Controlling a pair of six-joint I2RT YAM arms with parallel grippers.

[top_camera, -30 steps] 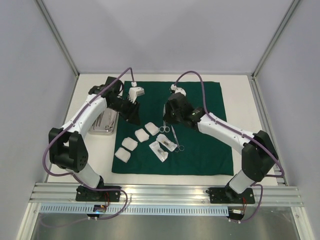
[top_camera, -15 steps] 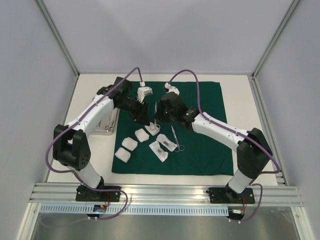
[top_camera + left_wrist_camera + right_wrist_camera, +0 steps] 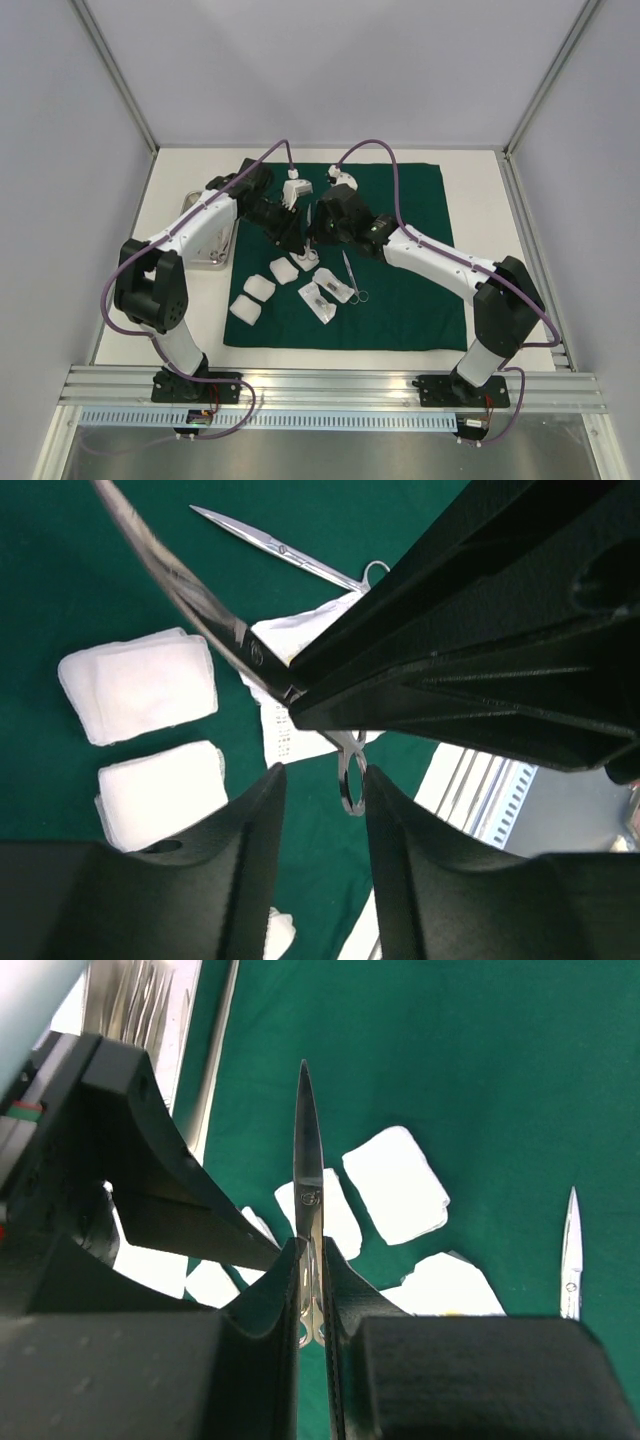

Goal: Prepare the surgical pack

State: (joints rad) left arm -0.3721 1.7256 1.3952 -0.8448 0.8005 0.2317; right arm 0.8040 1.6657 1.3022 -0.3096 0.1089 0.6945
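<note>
Scissors [image 3: 308, 1175] are the piece of the surgical pack [image 3: 400, 300] that matters just now. They hang in the air above the dark green cloth [image 3: 420, 230], clamped in the right gripper [image 3: 310, 1252]. Its jaws are closed tight on the shanks between the pivot and the finger rings. The shut blades stick out crosswise to the fingers, pointing toward the far edge of the cloth.

The left gripper [image 3: 322, 775] has nothing in it, and its jaws stand apart. From the left wrist we see the finger rings sitting just beyond the gap, a little toward one finger. The blades run off up and to the left across that view. So the long axis of the scissors crosses the left jaws at a slant, and the ring end is the end nearest them. We cannot tell whether the rings are level with the left fingertips or a little past them.

We judge this to be a hand-over to the left arm, which is nearer to the steel tray [image 3: 216, 256] at the cloth's left edge. Below, on the cloth, lie the white gauze squares [image 3: 260, 287], two white packets [image 3: 325, 296] and a second pair of scissors [image 3: 352, 276], well apart from both jaws.
</note>
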